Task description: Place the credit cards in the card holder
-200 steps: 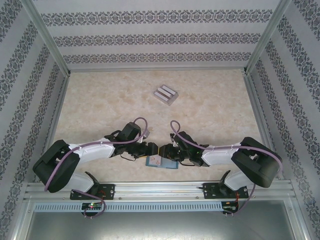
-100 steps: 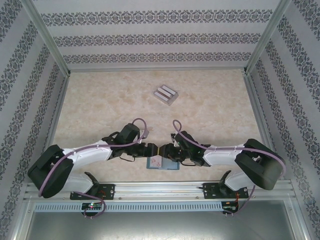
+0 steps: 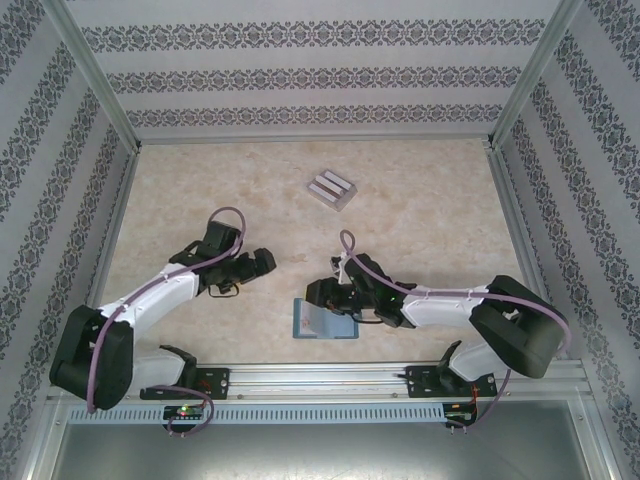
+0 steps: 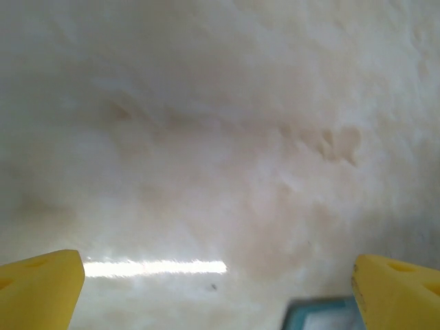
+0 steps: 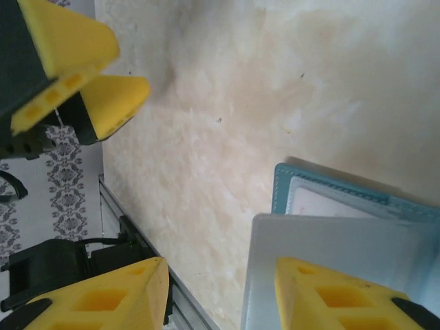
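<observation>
the left gripper hangs spread wide and empty, a little left of the card holder, which lies open near the table edge. the right gripper, jaws parted and clasping nothing, hovers at the holder's far edge. the credit cards lie close together toward the far wall, their row slanting diagonally. i'd say both arms are about equally near.

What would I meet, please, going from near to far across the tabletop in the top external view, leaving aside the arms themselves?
Card holder → left gripper → cards.
</observation>
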